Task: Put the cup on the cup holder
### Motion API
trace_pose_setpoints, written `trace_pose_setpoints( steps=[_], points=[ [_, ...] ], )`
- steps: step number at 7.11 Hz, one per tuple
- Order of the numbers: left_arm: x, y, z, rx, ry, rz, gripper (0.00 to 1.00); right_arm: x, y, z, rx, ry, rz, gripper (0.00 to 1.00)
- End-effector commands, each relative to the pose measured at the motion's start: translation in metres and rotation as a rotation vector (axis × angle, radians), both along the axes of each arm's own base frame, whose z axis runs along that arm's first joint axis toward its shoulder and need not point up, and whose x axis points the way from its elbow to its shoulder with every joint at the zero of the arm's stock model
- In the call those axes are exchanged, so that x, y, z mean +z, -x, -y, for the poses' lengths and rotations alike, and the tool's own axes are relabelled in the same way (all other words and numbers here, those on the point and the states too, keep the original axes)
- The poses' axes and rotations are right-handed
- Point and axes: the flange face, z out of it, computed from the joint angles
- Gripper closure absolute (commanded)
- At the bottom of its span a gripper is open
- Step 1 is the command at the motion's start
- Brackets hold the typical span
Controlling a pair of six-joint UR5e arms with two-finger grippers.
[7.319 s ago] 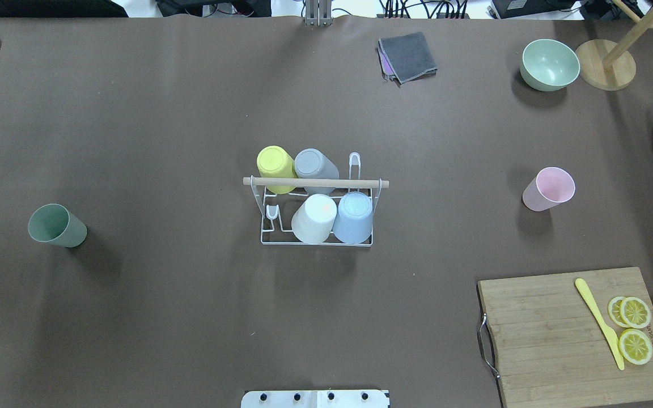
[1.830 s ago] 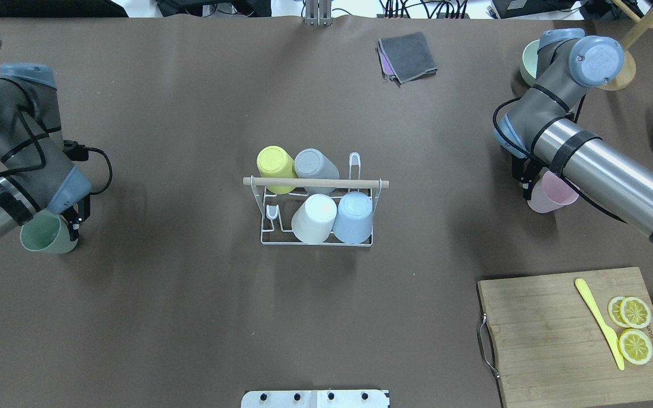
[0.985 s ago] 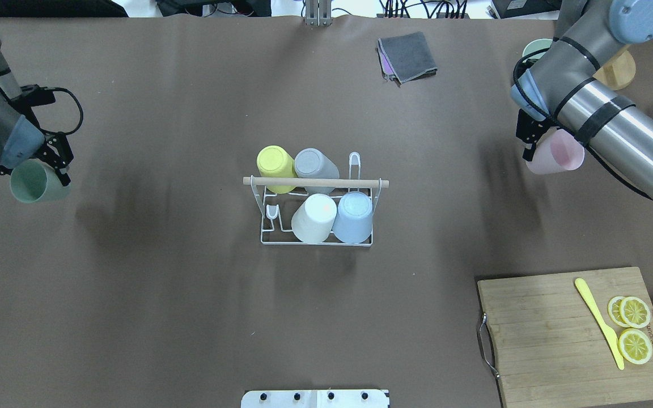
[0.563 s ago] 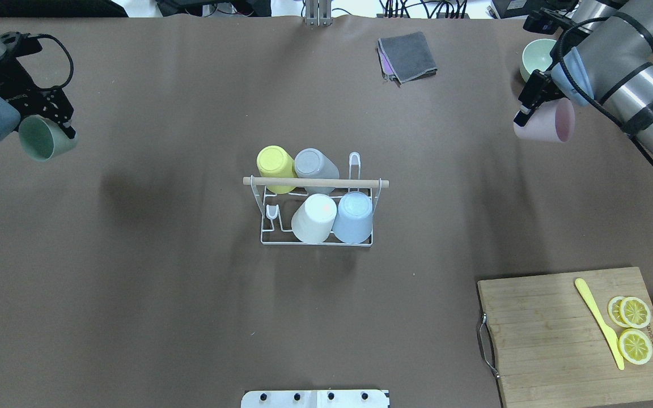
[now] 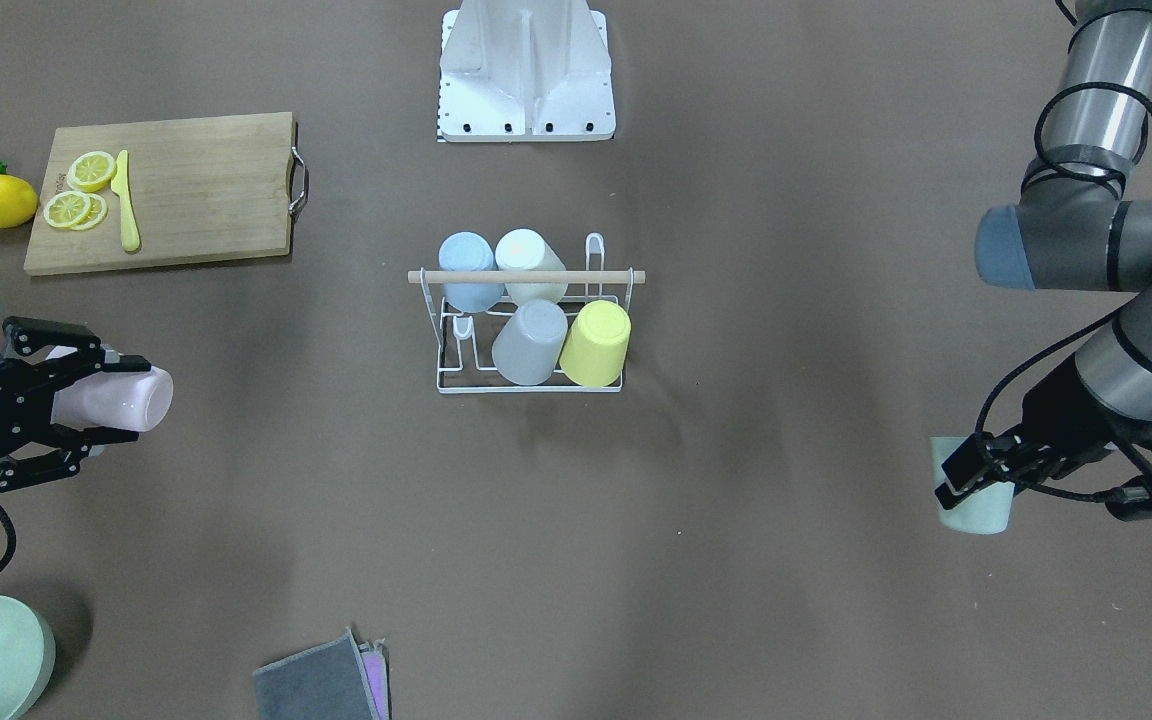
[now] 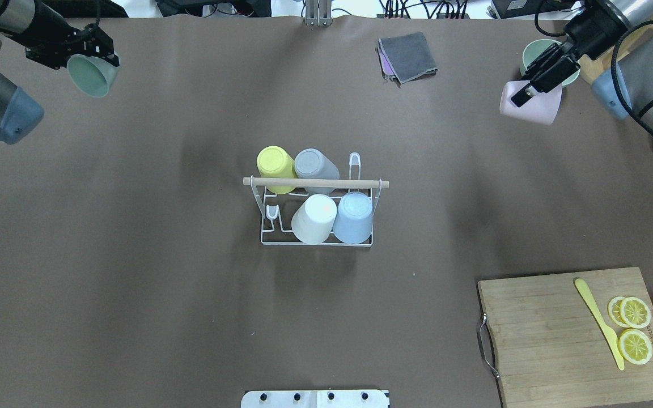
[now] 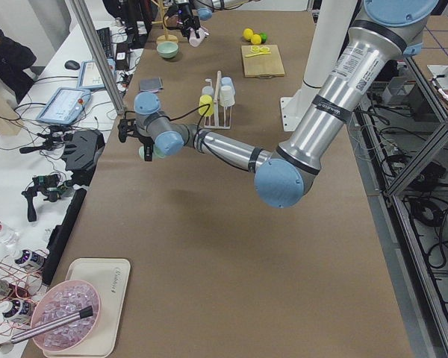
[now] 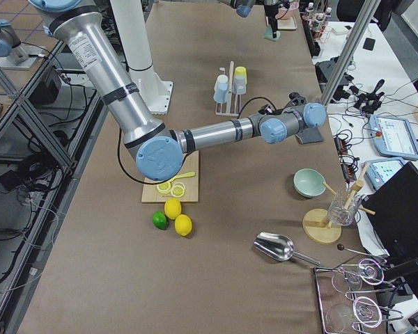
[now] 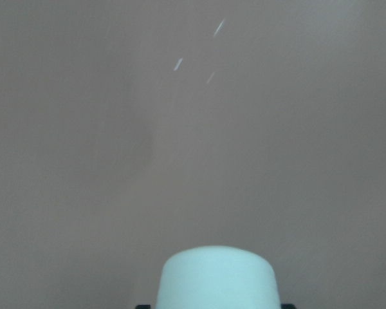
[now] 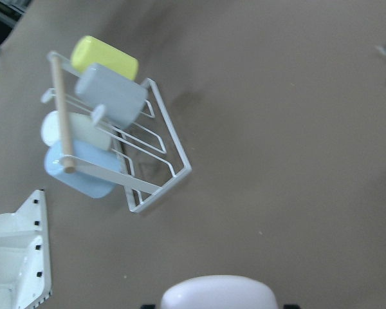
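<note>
Brown tabletop (image 6: 190, 311), holder (image 6: 315, 182) at centre, two prongs (image 6: 272, 212) free; green cup (image 6: 93, 79) clenched in left end effector (image 6: 85, 55) upper left, pink cup (image 6: 539, 110) in right end effector (image 6: 533, 85) upper right, lifted and tipped, likely for inverting.

**A cup in each gripper, rack waiting in the middle**

At far left, the left gripper (image 6: 89, 55) clamps the green cup (image 6: 94, 76), tilted. At far right, the right gripper (image 6: 524, 95) grips the pink cup (image 6: 536, 107), near the green bowl (image 6: 532, 52). Dead centre, the cup holder (image 6: 315, 182) carries four inverted cups (image 6: 314, 218).
</note>
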Motion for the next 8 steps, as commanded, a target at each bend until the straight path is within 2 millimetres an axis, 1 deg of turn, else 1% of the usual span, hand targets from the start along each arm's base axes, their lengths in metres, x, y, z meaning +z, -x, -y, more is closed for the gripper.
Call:
trace_pose_setpoints(
  steps=[1, 2, 3, 4, 5, 6, 7, 8],
  points=[
    [-0.066, -0.014, -0.020, -0.161, -0.212, -0.053, 1.00, 0.009, -0.042, -0.032, -0.071, -0.207, 0.265, 0.63],
    [-0.096, -0.004, -0.030, -0.258, -0.304, -0.123, 1.00, 0.008, -0.054, -0.038, -0.108, -0.247, 0.384, 0.63],
    [-0.121, -0.022, -0.056, -0.325, -0.455, -0.203, 1.00, 0.008, -0.070, -0.039, -0.119, -0.264, 0.471, 0.63],
    [-0.131, -0.040, -0.077, -0.431, -0.556, -0.246, 1.00, 0.026, -0.078, -0.037, -0.120, -0.287, 0.579, 0.63],
    [-0.146, -0.054, -0.099, -0.506, -0.647, -0.317, 1.00, 0.045, -0.078, -0.036, -0.099, -0.342, 0.669, 0.63],
    [-0.157, -0.065, -0.120, -0.554, -0.732, -0.376, 1.00, 0.053, -0.078, -0.037, -0.080, -0.400, 0.724, 0.63],
    [-0.173, -0.077, -0.147, -0.589, -0.805, -0.422, 1.00, 0.063, -0.074, -0.040, -0.060, -0.464, 0.801, 0.63],
    [-0.186, -0.086, -0.168, -0.611, -0.836, -0.450, 1.00, 0.083, -0.052, -0.043, -0.031, -0.535, 0.915, 0.63]
  ],
)
